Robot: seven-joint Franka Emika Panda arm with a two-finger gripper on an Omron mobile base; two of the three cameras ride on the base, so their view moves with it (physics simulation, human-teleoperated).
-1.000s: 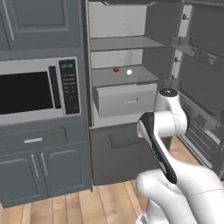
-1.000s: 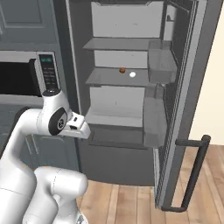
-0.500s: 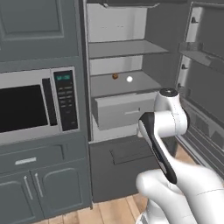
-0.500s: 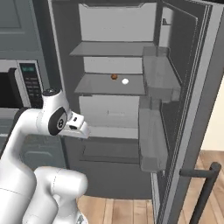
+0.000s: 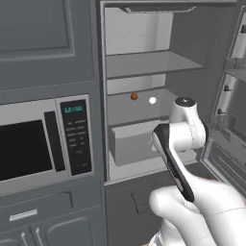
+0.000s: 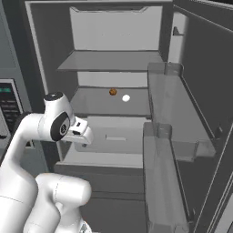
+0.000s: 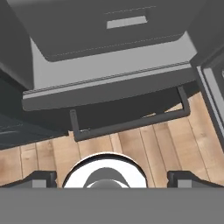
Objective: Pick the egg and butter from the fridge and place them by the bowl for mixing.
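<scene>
- Open before me stands the fridge, the egg on its middle shelf beside a reddish-brown ball.
- My arm folds in front of the light grey drawer, wrist aimed down.
- My gripper hangs spread wide and empty above the wood floor.

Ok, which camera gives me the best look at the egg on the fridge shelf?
The right base view: the egg sits unobstructed on the middle shelf, just right of a reddish-brown ball. The left base view also shows it, close to the arm's upper joint. The hand view looks down at the floor and lower drawer.
</scene>
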